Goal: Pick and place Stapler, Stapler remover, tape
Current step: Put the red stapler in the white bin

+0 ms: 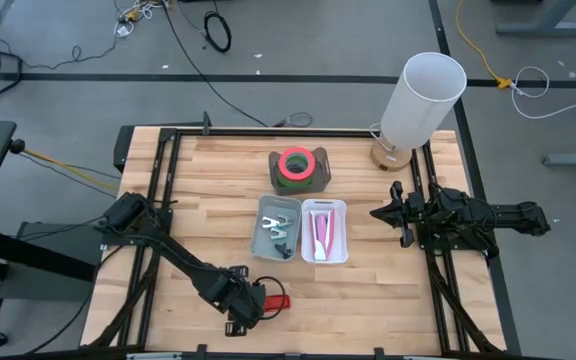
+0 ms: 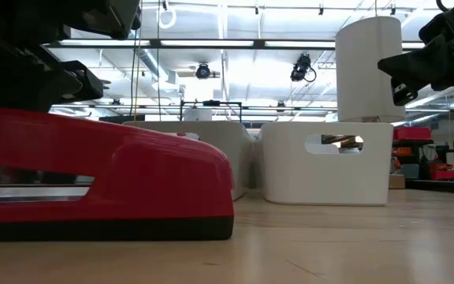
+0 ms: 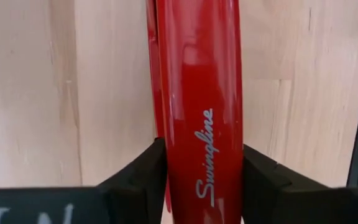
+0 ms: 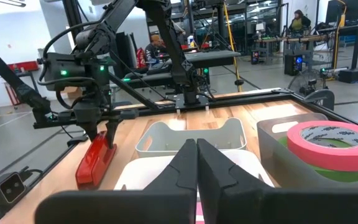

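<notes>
I have the left gripper [image 1: 251,310] down at the near edge of the wooden table [image 1: 368,290], and through its wrist camera I see the red Swingline stapler [image 3: 197,112] running lengthwise straight out between its two dark fingers [image 3: 138,177], one finger against each flank of the red body; the fingers look pressed to the sides, so I read this as a pinch on the stapler, which lies flat on the wood. From the high camera the stapler's free end pokes out just beyond the gripper toward the table's middle. Ahead of this gripper, further up the table, stand two small white bins side by side: the one nearer my left arm [image 1: 277,227] holds several small metal pieces, and the one beside it [image 1: 324,231] holds a pink object I cannot identify. Beyond those sits a grey tray [image 1: 301,170] carrying a pink roll of tape [image 1: 295,163] on a green roll. The right gripper [image 1: 380,213] hovers well apart from all this at the far right side, its fingers pressed together on nothing, pointing toward the bins. Behind it stands a white cylindrical lamp [image 1: 423,97] at the table's back corner.
</notes>
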